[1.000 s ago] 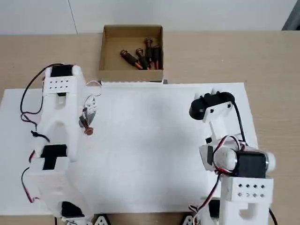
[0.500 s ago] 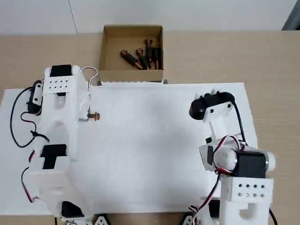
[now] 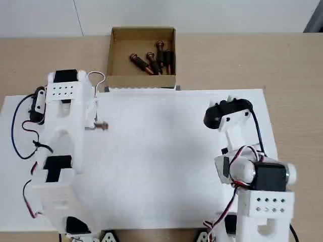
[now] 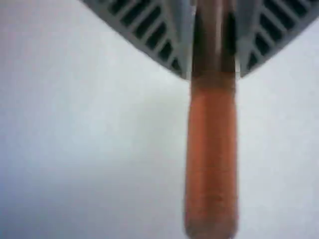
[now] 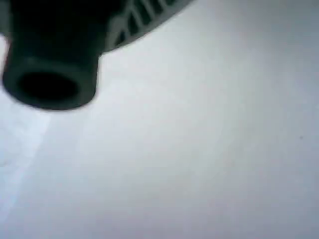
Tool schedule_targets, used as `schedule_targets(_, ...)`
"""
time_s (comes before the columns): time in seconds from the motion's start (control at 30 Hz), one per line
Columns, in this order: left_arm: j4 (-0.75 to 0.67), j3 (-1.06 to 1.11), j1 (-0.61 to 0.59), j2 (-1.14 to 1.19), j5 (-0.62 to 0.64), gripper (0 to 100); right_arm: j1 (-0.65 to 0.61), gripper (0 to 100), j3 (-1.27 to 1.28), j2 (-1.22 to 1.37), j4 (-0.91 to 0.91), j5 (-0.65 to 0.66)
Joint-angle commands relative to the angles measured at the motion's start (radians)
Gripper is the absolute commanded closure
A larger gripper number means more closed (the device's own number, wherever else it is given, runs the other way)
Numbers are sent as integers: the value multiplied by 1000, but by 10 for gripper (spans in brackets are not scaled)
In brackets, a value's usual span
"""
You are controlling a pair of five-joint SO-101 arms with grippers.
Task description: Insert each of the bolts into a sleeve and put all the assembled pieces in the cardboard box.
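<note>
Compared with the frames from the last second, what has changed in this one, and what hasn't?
The left end effector turned at the wrist. Its bolt, which pointed toward the near table edge a second ago, now sticks out sideways toward the right arm. It kept its grip throughout. The right arm, holding a black sleeve, and the four assembled pieces in the cardboard box stayed put.
</note>
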Motion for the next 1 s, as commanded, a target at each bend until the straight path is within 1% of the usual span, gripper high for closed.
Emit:
schedule_targets(0.0,-14,-42,5,-15,2,776,4,995,-5,-10,-19,-3)
schedule_targets(0.1,-14,-42,3,-17,-8,739,4,995,-5,-10,-19,-3)
schedule_targets(0.13,-14,-42,0,-17,-32,739,4,995,-5,-10,-19,-3)
schedule_targets(0.2,-8,-42,-3,-17,-133,739,4,995,-5,-8,-19,-3)
schedule_targets(0.27,-6,-42,-11,-17,-265,739,4,995,-5,-7,-19,-3)
schedule_targets(0.43,-5,-42,-60,-18,-658,739,4,995,-5,-7,-19,0)
schedule_targets(0.53,20,-54,-81,-23,-872,739,4,995,-2,-10,-19,29)
schedule_targets(0.7,86,-124,-104,-34,-1200,739,4,995,-2,-5,-19,31)
schedule_targets(0.83,74,-145,-127,-28,-1468,739,1,995,-2,-4,-19,31)
schedule_targets(0.97,60,-145,-127,-28,-1674,739,1,995,-2,-4,-19,31)
